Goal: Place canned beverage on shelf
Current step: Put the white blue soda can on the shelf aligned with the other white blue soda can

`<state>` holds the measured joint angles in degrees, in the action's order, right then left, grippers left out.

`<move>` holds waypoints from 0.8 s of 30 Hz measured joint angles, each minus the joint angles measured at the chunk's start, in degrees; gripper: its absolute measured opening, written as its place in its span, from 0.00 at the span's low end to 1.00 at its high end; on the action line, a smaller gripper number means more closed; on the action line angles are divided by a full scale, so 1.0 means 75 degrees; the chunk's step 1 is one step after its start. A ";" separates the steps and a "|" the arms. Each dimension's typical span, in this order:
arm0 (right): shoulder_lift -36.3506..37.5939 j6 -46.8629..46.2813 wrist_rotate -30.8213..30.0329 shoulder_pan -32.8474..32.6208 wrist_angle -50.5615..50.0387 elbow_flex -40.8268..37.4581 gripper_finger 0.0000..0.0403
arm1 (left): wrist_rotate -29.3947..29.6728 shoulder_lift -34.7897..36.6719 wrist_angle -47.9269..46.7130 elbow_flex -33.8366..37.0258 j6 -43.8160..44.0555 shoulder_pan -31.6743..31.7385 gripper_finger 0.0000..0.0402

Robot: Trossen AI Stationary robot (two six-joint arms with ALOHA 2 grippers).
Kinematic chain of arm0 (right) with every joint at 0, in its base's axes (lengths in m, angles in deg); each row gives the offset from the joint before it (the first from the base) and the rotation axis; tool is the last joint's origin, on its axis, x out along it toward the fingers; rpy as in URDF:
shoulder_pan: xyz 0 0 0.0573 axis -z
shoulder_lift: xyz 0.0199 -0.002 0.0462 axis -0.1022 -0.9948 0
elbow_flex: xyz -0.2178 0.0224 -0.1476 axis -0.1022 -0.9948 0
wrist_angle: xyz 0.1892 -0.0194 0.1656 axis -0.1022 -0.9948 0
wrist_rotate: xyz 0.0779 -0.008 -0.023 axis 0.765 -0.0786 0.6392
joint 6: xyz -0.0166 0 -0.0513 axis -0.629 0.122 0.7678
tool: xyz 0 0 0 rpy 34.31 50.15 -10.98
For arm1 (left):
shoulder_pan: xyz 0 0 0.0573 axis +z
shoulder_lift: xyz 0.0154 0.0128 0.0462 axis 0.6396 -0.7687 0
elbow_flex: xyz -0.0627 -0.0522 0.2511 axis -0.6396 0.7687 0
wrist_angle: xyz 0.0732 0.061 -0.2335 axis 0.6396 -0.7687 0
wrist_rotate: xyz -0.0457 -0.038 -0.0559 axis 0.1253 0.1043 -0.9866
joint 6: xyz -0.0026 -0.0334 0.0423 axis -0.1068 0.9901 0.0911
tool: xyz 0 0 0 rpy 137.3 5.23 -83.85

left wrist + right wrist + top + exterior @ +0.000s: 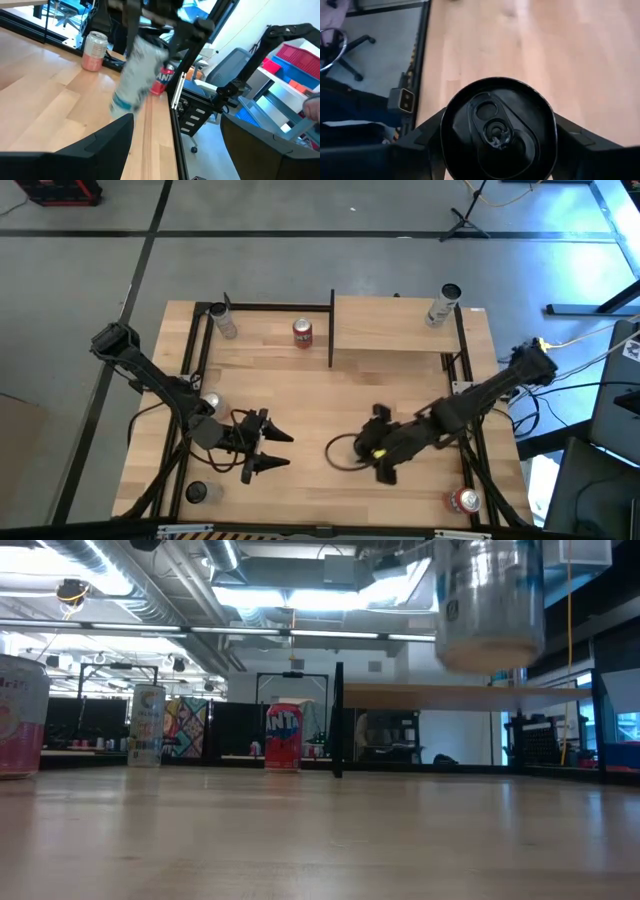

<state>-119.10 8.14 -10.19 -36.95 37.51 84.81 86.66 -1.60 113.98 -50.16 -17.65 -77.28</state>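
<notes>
My right gripper (383,455) is shut on a silver-white can with a black top (497,130), held above the table's near middle. The can shows high in the low view (490,600) and in the left wrist view (137,75). My left gripper (275,450) is open and empty to the can's left, its fingers pointing toward it. The shelf (395,325), a light-wood board on black posts, stands at the far right and carries a silver can (440,305) that stands on its base. My right gripper pinches the can's round wall just below its top rim (445,132) between its two fingers (580,142), one on each side. The fingers come from above and point down. The can hangs below them, about upright and clear of the table (490,650).
A red can (302,332) stands left of the shelf and a pale can (222,320) at the far left. More cans stand by the left arm (210,402), at the near left (197,492) and near right (465,500). A black frame (331,330) edges the table.
</notes>
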 joint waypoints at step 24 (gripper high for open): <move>0.3912 -0.1794 -0.2649 0.0017 -0.5299 0.0003 0.57 | 0.0023 0.0000 0.0000 0.0000 0.0000 0.0310 0.73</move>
<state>-89.76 -5.32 -30.06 -36.82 -2.23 84.83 86.83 -1.60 113.98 -50.16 -17.65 -74.95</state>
